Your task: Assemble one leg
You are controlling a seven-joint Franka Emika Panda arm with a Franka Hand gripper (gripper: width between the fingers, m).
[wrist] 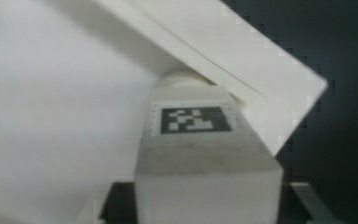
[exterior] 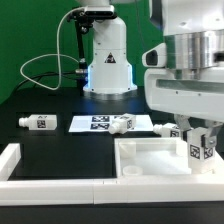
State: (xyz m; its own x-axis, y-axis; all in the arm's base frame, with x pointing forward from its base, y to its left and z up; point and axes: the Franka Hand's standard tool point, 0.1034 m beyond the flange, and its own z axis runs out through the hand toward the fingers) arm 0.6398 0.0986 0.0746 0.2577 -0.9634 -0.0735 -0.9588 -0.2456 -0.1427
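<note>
Nearest, gripper (exterior: pixel 200 146) is clenching around a leg (exterior: pixel 196 147), tag facing the camera, holding it upright over the white square panel (exterior: pixel 150 160) at that panel's corner on the exterior view's right. Wrist view: the tagged leg (wrist: pixel 197 120) is sitting between the fingers (wrist: pixel 158 180), panel edge behind. Farther back, three loose legs are lying by the marker board (exterior: pixel 100 122): (exterior: pixel 41 122), (exterior: pixel 125 124), (exterior: pixel 165 130). Robot base (exterior: pixel 108 60) is standing behind.
</note>
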